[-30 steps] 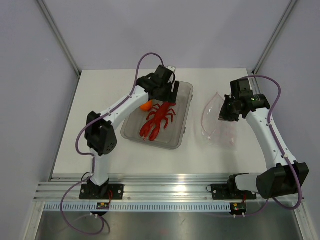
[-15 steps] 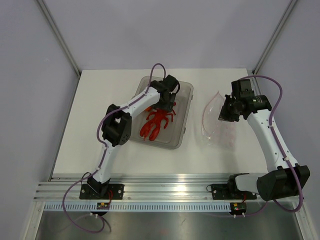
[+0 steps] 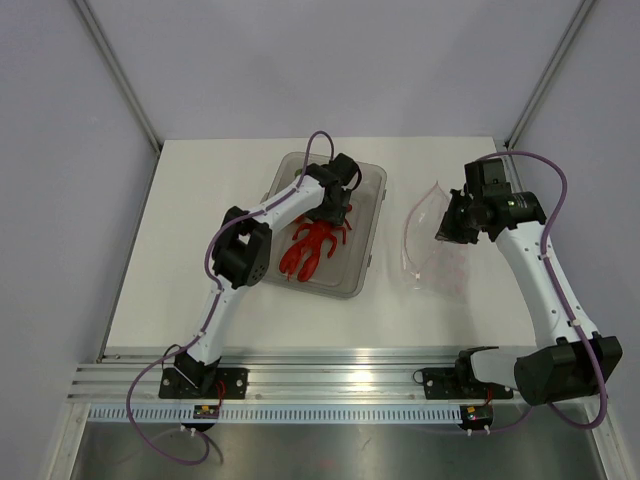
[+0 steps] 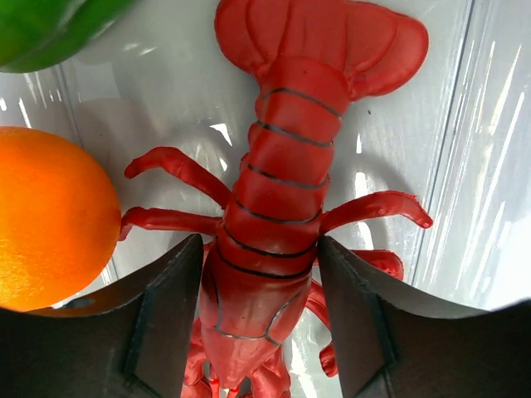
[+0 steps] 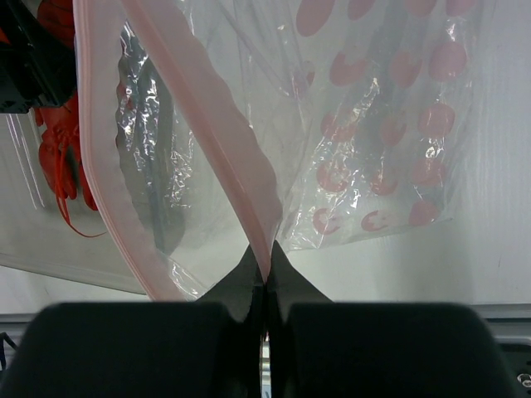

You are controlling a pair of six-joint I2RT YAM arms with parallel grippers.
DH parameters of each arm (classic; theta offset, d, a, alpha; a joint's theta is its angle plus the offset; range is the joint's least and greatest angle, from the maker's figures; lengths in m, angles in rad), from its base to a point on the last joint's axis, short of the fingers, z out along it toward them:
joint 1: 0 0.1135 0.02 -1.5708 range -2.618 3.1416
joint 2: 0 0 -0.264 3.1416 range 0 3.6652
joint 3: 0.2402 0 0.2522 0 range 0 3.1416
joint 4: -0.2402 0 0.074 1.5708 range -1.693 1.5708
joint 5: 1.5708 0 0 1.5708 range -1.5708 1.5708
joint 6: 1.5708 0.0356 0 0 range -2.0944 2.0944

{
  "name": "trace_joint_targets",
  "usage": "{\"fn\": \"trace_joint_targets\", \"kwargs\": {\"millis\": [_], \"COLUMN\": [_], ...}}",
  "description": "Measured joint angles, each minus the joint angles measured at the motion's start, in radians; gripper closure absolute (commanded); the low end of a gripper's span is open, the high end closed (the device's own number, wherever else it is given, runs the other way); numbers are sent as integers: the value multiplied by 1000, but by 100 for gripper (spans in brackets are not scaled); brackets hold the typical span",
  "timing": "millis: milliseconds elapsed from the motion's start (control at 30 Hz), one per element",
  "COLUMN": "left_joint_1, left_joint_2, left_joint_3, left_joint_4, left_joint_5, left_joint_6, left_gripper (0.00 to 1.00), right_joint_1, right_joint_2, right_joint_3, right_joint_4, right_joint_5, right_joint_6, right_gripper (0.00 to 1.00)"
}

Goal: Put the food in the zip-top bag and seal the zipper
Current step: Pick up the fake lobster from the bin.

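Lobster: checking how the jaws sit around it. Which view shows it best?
Left wrist: the lobster fills the frame, body between the jaws of the left gripper. The top view shows it small in the tray, partly under the left arm. The right wrist shows only a red sliver past the bag.

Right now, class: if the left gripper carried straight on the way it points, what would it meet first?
The long red toy lobster: its body lies directly ahead, between the spread fingers of the left gripper, with the clear rigid tray beneath. The remaining gap is unclear.
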State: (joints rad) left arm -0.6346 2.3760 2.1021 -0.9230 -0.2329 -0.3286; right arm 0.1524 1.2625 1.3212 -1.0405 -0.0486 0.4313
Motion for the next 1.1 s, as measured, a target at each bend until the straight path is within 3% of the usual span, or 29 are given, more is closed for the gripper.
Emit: {"fn": "trace_joint_targets", "kwargs": {"millis": [33, 100, 133, 167, 233, 467, 900, 1100], "left_joint_1": [0, 0, 0, 0, 0, 0, 11, 25], "left_joint_2": [3, 8, 9, 10, 10, -41, -542, -613], "left_joint_3": [1, 7, 11, 11, 11, -29, -82, -126], "left_joint_4": [0, -3, -1, 2, 3, 13, 131, 181], "left_joint_5": [0, 1, 2, 2, 2, 42, 239, 306], "left_joint_6": [3, 10, 19, 18, 22, 34, 53, 58], "left_gripper": [44, 59, 67, 85, 99, 100, 100, 100], "right_joint_1": [0, 0, 0, 0, 0, 2, 2, 2], "right_joint_2": [-2, -7, -11, -14, -24, -40, -60, -64], "right_joint_3": [0, 0, 0, -1, -5, -33, -45, -60], "right_joint_4": [0, 0, 0, 0, 0, 0, 0, 0], "right_joint_5": [0, -2, -3, -5, -6, -6, -7, -18], "right_joint_6": [1, 3, 4, 5, 8, 14, 18, 19], "right_gripper": [100, 100, 100, 100, 100, 100, 100, 100]}}
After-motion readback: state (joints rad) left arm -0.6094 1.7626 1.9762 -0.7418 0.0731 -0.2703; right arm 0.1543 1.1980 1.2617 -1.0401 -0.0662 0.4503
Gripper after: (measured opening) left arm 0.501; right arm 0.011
